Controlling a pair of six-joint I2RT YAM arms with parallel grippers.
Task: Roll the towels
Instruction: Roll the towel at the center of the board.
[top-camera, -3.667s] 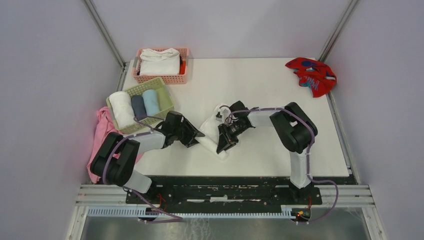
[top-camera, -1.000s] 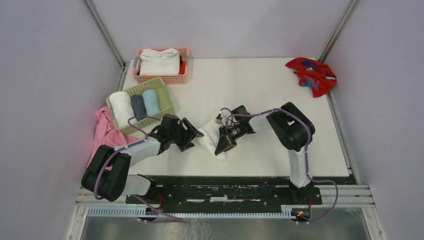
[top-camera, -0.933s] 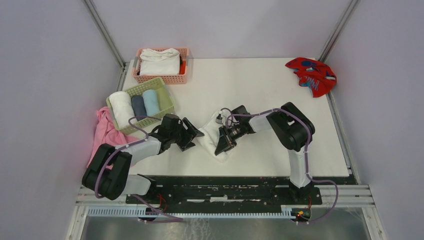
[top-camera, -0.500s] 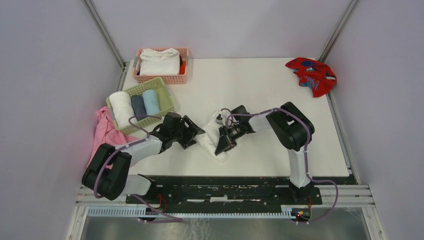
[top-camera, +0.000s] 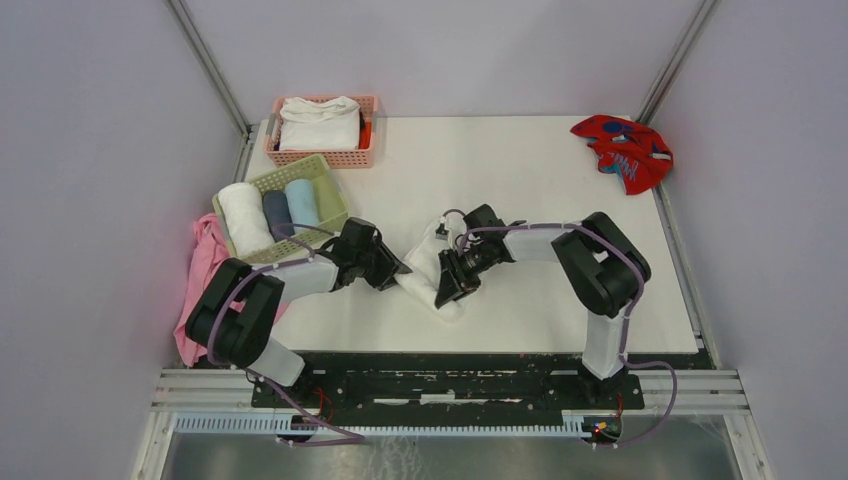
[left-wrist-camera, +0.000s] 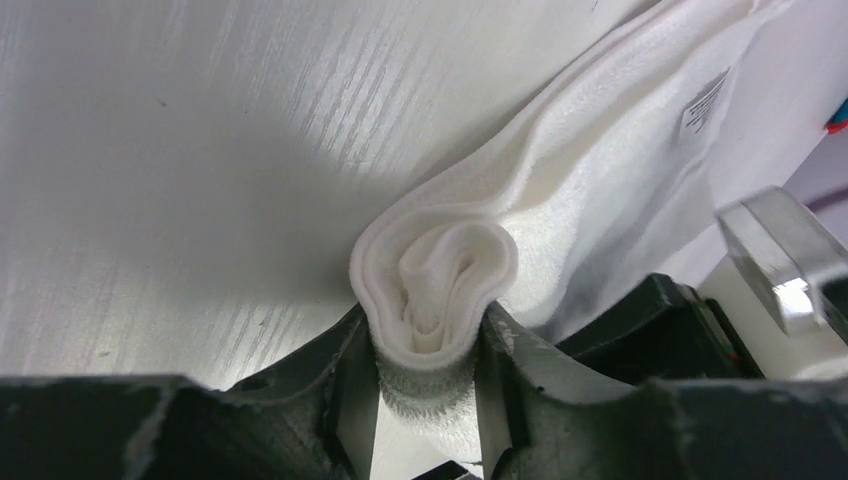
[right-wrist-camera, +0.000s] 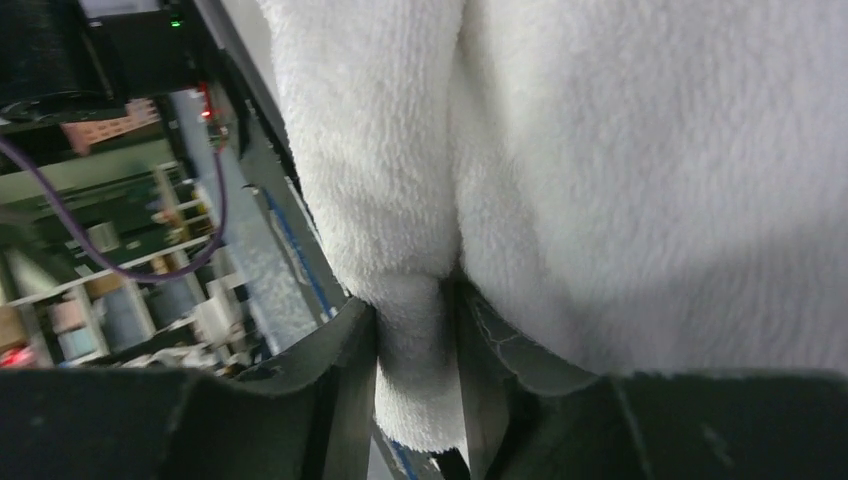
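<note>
The left gripper (left-wrist-camera: 425, 375) is closed partway on the rolled end of the white towel (left-wrist-camera: 560, 190), with the spiral of terry squeezed between its two fingers. The right gripper (right-wrist-camera: 415, 370) is pinched on a narrow fold of the same towel, with pile bulging above the fingers. From above, the left gripper (top-camera: 392, 272) and the right gripper (top-camera: 445, 285) face each other. The white towel (top-camera: 425, 262) is bunched between them on the near middle of the worktop (top-camera: 520, 180), slightly toward the left edge.

One red towel (top-camera: 622, 150) with blue marks lies crumpled at the far right corner. There are two baskets. A green basket (top-camera: 330, 200) sits along the left edge and holds three rolls side by side: a white roll (top-camera: 243, 217), a dark grey-blue roll (top-camera: 277, 213) and a light blue roll (top-camera: 302, 203). A pink basket (top-camera: 325, 155) at the far left corner holds one folded white cloth (top-camera: 320, 123). One pink cloth (top-camera: 205, 270) hangs over the left edge.

The worktop is white and matte. Pale lilac-grey walls close in three sides, with metal posts at the far corners. The arm bases stand on a black plate (top-camera: 440, 385) along the near edge.
</note>
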